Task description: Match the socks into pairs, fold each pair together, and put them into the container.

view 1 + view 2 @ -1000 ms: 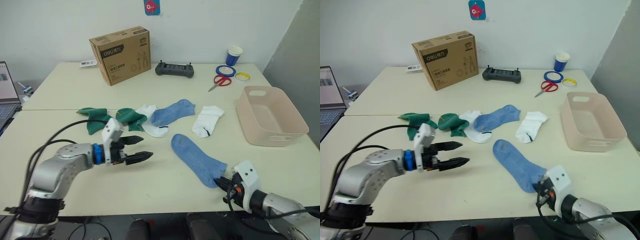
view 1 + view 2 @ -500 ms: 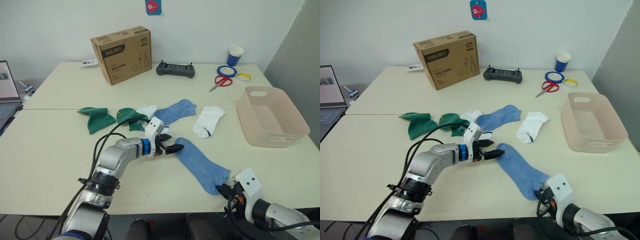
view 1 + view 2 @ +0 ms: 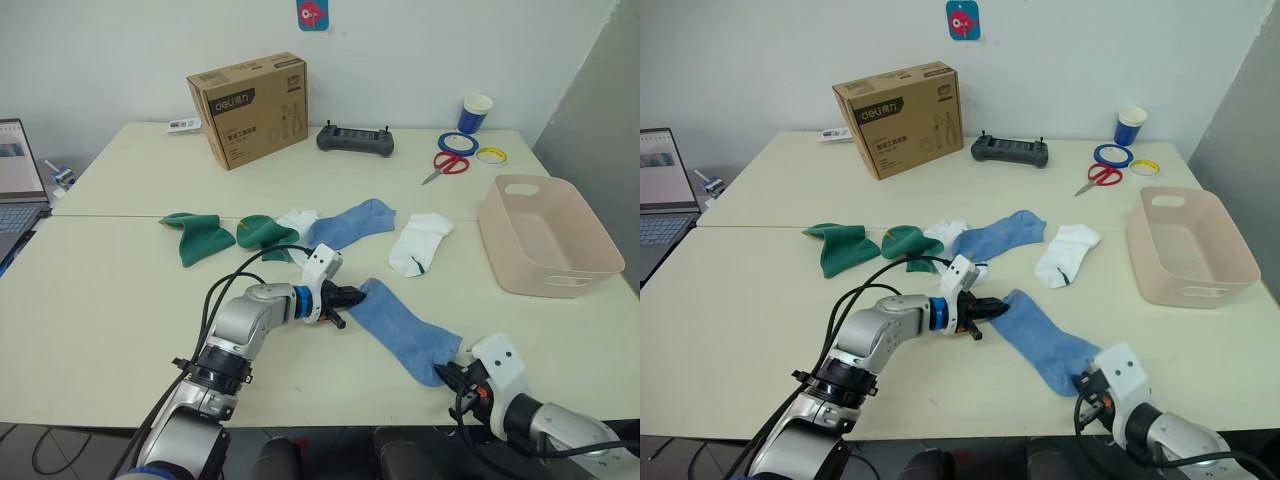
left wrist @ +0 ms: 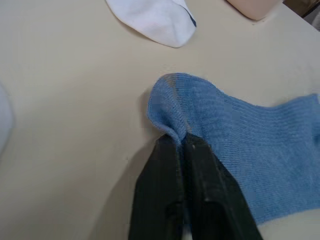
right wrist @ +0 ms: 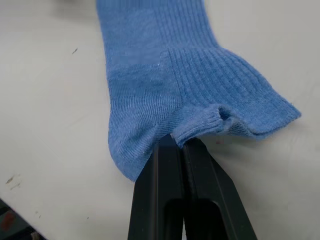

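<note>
Since a second ago: the left arm, then drawn back with its fingers spread over bare table, has reached in to the near light blue sock (image 3: 405,328).
Left gripper (image 3: 347,296): fingers pressed together on a pinch of that sock's toe edge, which puckers up between them in the left wrist view.
Right gripper (image 5: 181,145): as before at the same sock's ribbed cuff, fingers closed on a small fold of the cuff hem; the sock has shifted slightly with it.
Table (image 3: 120,300): pale cream, matte, two tops butted with a seam running behind the sock row.
Container (image 3: 548,232): pinkish-beige smooth plastic tub with rounded corners and handle slots, right of the held sock, well apart.
Cardboard box (image 3: 246,93): brown, printed, far behind the held sock.
Held sock: knit, long, lying flat and diagonal between the two grippers.
Second light blue sock (image 3: 352,221): just behind the held sock's toe, overlapping a white sock (image 3: 296,224).
Other white sock (image 3: 419,243): with a dark mark, behind the held sock, apart from it.
Dark green socks (image 3: 196,236) (image 3: 263,233): crumpled, left of the held sock.
Controller (image 3: 355,140): black, far behind.
Scissors (image 3: 444,164): red-handled, beside tape rolls (image 3: 458,143) and a blue paper cup (image 3: 477,112).
</note>
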You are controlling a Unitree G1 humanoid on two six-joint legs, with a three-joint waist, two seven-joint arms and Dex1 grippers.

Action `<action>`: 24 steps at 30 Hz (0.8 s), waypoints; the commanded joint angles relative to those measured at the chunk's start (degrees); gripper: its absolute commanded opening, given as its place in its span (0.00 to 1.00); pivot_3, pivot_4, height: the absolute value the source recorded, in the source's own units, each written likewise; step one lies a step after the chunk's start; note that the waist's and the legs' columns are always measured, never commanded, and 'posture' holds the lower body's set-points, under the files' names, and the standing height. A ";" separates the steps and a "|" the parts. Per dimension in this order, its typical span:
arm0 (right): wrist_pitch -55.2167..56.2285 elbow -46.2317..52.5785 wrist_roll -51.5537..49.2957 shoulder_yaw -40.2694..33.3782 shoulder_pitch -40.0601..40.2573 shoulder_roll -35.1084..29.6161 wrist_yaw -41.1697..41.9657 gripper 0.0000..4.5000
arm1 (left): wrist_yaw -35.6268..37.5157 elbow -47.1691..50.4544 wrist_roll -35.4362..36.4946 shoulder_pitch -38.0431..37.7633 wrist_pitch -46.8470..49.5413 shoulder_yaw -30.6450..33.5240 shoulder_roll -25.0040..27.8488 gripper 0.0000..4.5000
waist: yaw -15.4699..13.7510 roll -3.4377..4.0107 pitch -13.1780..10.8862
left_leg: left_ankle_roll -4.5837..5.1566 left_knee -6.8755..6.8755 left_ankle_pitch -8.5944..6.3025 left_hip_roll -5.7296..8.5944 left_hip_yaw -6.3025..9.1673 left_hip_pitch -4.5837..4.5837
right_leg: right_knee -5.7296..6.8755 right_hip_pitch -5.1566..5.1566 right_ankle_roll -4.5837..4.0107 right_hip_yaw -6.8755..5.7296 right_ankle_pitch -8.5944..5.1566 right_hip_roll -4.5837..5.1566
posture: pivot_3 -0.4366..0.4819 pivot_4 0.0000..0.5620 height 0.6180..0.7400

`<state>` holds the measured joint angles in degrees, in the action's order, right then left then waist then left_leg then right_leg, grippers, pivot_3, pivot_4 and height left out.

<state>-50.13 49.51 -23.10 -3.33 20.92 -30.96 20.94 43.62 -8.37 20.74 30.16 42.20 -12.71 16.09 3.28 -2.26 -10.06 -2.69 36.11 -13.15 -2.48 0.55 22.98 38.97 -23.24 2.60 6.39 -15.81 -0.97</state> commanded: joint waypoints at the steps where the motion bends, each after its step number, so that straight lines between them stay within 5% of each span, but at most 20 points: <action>1: 2.69 0.48 0.05 -1.79 -1.55 0.25 0.22 0.00 | 0.56 5.25 2.60 -2.16 0.60 3.81 1.33 0.01 | 0.07 0.00 0.00 | 0.00 0.00 0.00 -0.01 0.02 0.00 | 0.00 0.00 0.00 -0.02 0.00 -0.01 | 0.48 0.27 0.86; 14: 7.58 0.15 -2.40 3.39 -3.82 0.84 4.74 0.00 | -5.52 35.91 21.02 -27.55 17.55 26.50 11.50 0.01 | 0.03 0.01 0.00 | -0.01 -0.04 0.00 -0.14 0.47 0.06 | 0.01 0.06 -0.29 -0.56 -0.17 0.02 | 0.48 0.27 0.86; 24: 7.29 -3.14 1.57 11.32 -3.12 -0.59 4.24 0.00 | -9.31 45.23 24.22 -47.79 16.01 31.96 12.82 0.01 | -0.25 -0.02 0.03 | -0.02 0.00 0.00 -0.12 0.73 -0.01 | 0.00 -0.01 -0.80 -0.76 -0.46 0.14 | 0.48 0.27 0.86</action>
<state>-43.10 45.67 -22.01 8.20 17.45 -31.03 25.34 34.82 34.54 44.92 -17.21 60.08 18.35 28.78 3.03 -2.28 -10.03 -2.72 36.10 -13.15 -2.59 1.29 22.91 38.94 -23.25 1.77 5.63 -16.28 -0.81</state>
